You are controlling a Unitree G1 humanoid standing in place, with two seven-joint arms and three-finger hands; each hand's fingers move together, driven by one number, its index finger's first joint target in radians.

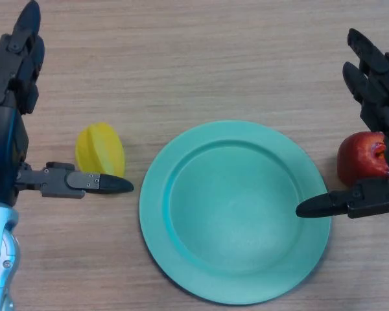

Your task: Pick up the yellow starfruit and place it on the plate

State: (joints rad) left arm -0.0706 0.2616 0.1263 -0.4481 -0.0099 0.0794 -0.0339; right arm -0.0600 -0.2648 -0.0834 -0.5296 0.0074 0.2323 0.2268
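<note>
Sitting untouched beside the plate (181, 272), the starfruit (99, 149).
Left hand (13, 78) and right hand (376, 84) are hanging open, holding nothing (red apple (360, 157) near the right).

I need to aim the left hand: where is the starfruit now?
Head view, left side: the yellow starfruit lies on the table, between the left hand and the green plate.

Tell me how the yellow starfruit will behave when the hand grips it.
The yellow starfruit looks rounded and ridged, so it may rock or roll if nudged. Its smooth, glossy skin suggests it could slip from the left hand. It holds its shape on the table, so it is probably stiff.
</note>
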